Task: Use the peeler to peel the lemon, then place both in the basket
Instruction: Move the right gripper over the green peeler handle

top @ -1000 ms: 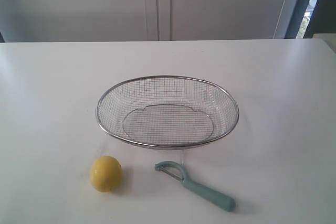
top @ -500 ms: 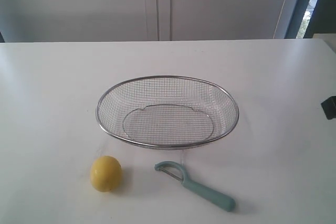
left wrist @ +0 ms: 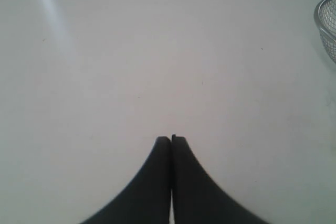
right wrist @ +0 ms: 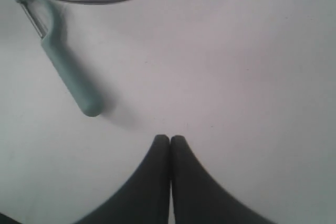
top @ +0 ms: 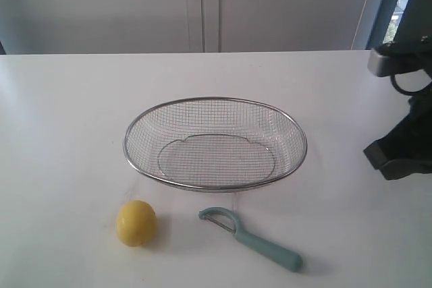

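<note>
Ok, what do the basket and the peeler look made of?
Basket: metal wire mesh with a thicker rim, shiny silver; the table shows through the grid and the rim glints. Peeler: handle and loop head look like matte pale teal plastic, evenly coloured without glare; the thin grey strip across its head is probably a metal blade.

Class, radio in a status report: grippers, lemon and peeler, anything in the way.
Left gripper shut, empty. Right gripper shut, empty, short of peeler. Lemon whole, on table, outside basket. No obstruction seen.
</note>
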Robot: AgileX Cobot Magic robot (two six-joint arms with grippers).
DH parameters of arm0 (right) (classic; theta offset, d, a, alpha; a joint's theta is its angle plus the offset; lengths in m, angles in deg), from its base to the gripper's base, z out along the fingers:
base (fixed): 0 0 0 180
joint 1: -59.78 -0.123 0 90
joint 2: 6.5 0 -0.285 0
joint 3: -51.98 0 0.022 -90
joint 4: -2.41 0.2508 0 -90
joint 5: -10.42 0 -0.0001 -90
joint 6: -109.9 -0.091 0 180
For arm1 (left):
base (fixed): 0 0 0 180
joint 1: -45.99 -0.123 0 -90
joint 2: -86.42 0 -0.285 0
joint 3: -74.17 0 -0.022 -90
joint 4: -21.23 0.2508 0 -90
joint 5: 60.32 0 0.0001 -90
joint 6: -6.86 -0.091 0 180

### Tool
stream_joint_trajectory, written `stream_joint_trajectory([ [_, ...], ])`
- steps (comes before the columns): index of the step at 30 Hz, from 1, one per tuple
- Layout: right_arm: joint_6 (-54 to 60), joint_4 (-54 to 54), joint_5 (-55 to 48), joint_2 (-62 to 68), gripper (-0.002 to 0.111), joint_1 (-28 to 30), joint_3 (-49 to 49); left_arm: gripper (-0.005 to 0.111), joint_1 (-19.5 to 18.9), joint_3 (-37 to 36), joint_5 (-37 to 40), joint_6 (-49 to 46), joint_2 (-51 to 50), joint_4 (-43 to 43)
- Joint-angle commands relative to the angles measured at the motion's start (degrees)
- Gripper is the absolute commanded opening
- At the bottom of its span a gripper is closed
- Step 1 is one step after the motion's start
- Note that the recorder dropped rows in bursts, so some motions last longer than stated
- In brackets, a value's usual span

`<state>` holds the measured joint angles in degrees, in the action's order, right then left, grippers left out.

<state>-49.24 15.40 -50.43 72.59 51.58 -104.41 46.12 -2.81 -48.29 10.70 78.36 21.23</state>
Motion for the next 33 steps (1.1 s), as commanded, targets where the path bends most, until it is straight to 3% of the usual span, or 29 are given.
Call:
stream_joint_trajectory([
  [1,1.87,0.18,0.34,1.49,0.000,-4.50,-0.62,0.000,-0.01,-0.24,0.02,0.24,0.27,0.00],
  [9,1.16,0.18,0.23,6.54,0.000,-12.52,-1.98,0.000,-0.01,-0.24,0.02,0.24,0.27,0.00],
  [22,1.10,-3.26,-3.05,19.64,0.000,-25.99,-15.70,0.000,-0.01,-0.24,0.02,0.24,0.27,0.00],
  [33,4.99,-5.39,-0.68,23.54,0.000,-26.63,-15.19,0.000,-0.01,-0.24,0.02,0.24,0.27,0.00],
])
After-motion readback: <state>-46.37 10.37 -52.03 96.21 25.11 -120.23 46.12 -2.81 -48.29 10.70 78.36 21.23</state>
